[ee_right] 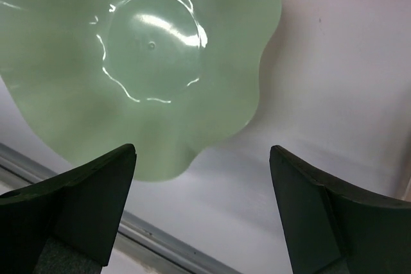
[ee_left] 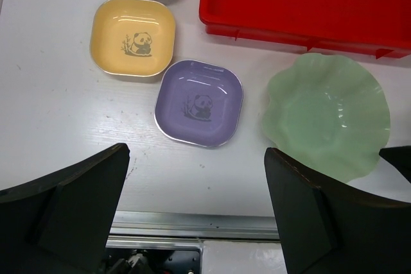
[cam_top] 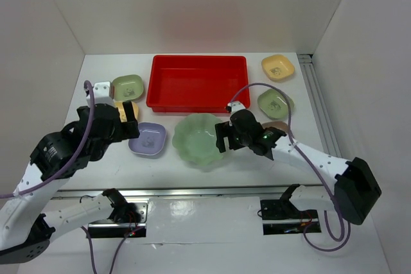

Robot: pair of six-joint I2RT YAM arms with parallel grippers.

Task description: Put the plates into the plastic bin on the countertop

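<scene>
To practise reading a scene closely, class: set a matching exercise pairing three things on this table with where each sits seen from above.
Things:
1. red bin
2. lavender dish
3. scalloped green dish

Places:
a. centre front, just before the bin
b. back centre, nothing in it
c. front left, panda printed inside

Pairs: 1-b, 2-c, 3-a

In front of me the large dish point(cam_top: 200, 138) lies just before the bin point(cam_top: 196, 81), smaller dishes point(cam_top: 149, 139) to either side.
</scene>
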